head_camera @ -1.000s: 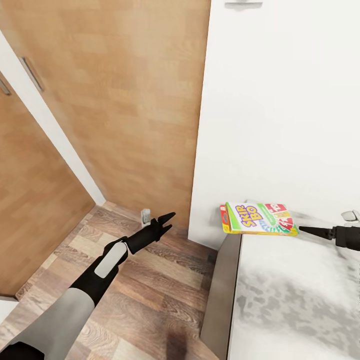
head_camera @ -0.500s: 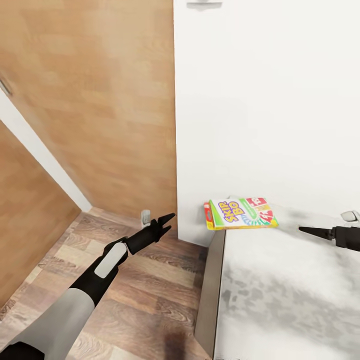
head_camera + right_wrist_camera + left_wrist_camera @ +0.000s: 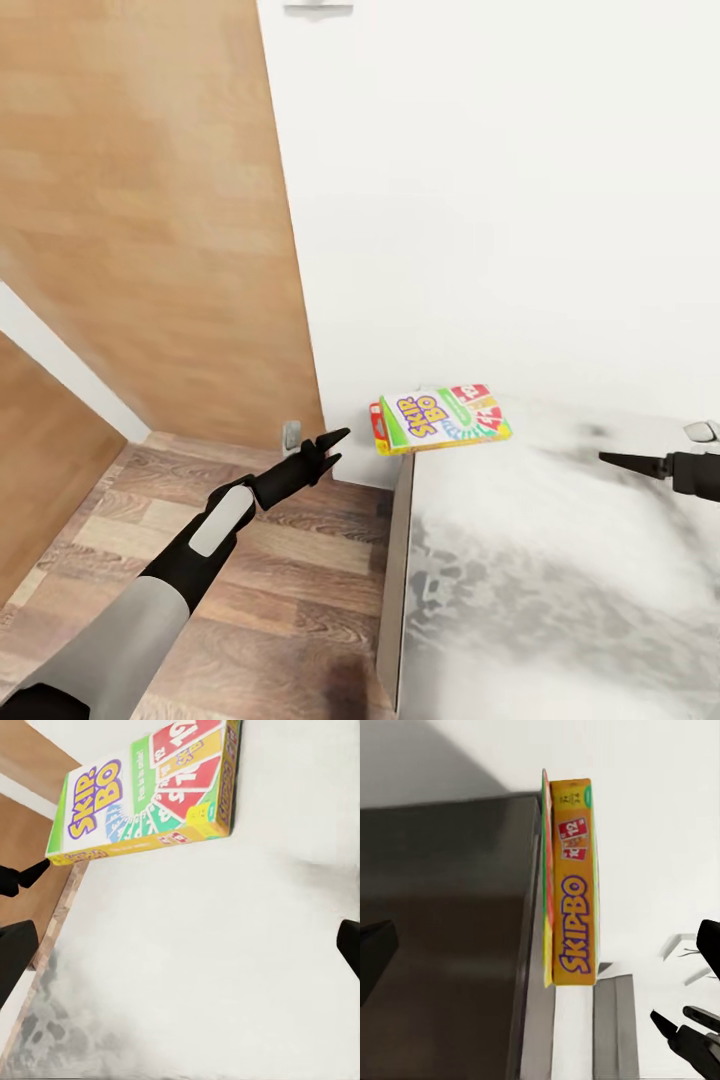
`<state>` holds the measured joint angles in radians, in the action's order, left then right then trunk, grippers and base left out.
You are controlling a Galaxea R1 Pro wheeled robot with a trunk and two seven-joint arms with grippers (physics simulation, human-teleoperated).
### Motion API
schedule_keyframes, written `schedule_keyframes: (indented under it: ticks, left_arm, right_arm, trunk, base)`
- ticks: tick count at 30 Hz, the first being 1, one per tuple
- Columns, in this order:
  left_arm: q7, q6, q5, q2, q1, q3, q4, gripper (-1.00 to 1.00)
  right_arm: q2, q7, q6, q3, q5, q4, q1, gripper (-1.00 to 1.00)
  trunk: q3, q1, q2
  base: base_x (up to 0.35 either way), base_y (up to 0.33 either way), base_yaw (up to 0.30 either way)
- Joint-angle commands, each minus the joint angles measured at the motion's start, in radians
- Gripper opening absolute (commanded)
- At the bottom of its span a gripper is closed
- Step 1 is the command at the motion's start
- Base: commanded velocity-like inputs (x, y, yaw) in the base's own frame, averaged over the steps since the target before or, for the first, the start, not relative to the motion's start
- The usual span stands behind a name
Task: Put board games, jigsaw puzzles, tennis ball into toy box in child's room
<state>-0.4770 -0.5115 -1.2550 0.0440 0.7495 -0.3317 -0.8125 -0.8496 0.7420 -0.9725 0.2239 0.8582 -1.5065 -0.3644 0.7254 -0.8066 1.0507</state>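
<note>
One of the board games, the green, white and red SKIP-BO box [image 3: 440, 418], lies flat on the far left corner of the bed [image 3: 560, 560], overhanging the dark frame [image 3: 395, 580] a little. My left gripper [image 3: 343, 444] hangs open over the floor, just short of the box's end, which faces it edge-on in the left wrist view [image 3: 571, 885]. Over the mattress my right gripper [image 3: 606, 459] is open, an arm's reach from the box [image 3: 150, 791]. Both grippers hold nothing. The toy box, table, jigsaw puzzles and tennis ball are out of view.
Wooden panels [image 3: 150, 230] stand at the left, meeting a white wall [image 3: 500, 200] behind the bed. A small grey part of my left arm shows against the plank floor [image 3: 250, 620] near my left gripper.
The camera has swung right, so the bed, box and wall sit further left in the picture. Both arms keep their pose relative to the body, and the left gripper is now nearer the box.
</note>
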Motion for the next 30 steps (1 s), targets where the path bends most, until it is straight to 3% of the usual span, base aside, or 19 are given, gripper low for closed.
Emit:
schedule_keyframes:
  ticks: [1, 17, 30]
  left_arm:
    - [0.0, -0.004, -0.009, 0.001, 0.001, -0.002, 0.0, 1.0]
    - [-0.002, 0.026, -0.009, 0.005, 0.002, -0.001, 0.015, 1.0]
    - [-0.006, 0.06, -0.01, 0.025, 0.006, 0.001, 0.02, 1.0]
  right_arm:
    - [0.0, 0.004, -0.005, 0.003, -0.002, 0.0, -0.001, 1.0]
    - [0.0, 0.005, -0.005, 0.026, -0.001, -0.001, 0.011, 1.0]
    - [0.001, 0.006, -0.005, 0.028, -0.001, -0.003, 0.013, 1.0]
  trunk:
    - [0.001, 0.0, 0.001]
    - [0.001, 0.0, 0.001]
    - [0.001, 0.0, 0.001]
  base:
    - [0.0, 0.0, -0.11]
    - [0.0, 0.0, -0.04]
    - [0.0, 0.0, -0.005]
